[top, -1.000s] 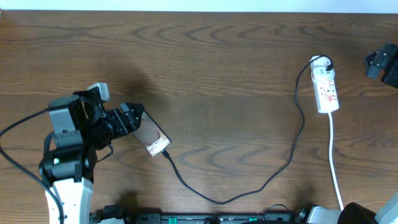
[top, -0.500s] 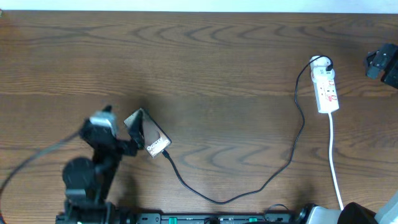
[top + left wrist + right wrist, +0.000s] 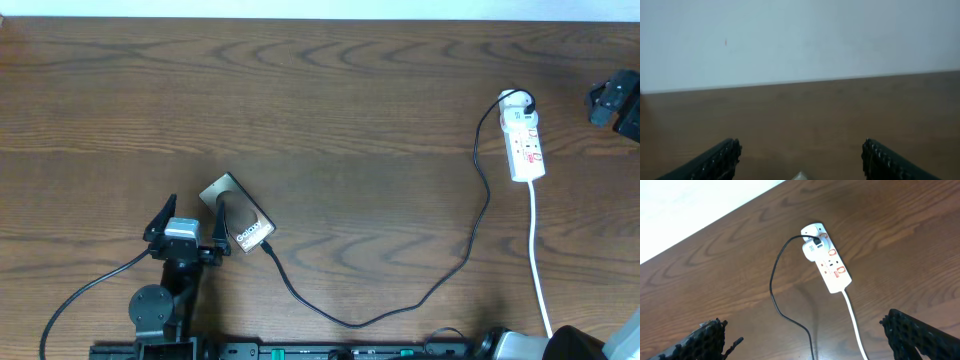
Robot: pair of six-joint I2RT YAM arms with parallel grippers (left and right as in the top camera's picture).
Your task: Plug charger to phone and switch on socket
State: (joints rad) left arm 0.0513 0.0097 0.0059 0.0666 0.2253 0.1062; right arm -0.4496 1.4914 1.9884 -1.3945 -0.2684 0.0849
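The phone (image 3: 240,215) lies flat on the wooden table at the front left, its text end toward the front. The charger cable (image 3: 440,285) runs from the socket in a long loop, and its plug tip (image 3: 268,248) touches the phone's text end; I cannot tell if it is seated. The socket (image 3: 525,140) lies at the right, and also shows in the right wrist view (image 3: 829,262). My left gripper (image 3: 192,215) (image 3: 801,150) is open and empty just left of the phone. My right gripper (image 3: 805,325) is open to the right of the socket.
The socket's white cord (image 3: 538,260) runs to the front edge at the right. Part of the right arm (image 3: 612,100) shows at the right edge. A black rail (image 3: 330,352) runs along the front edge. A pale wall (image 3: 800,40) lies past the table's far edge.
My left gripper has pulled back toward the front edge. The phone, cable and socket have stayed in place. The right arm has not moved.
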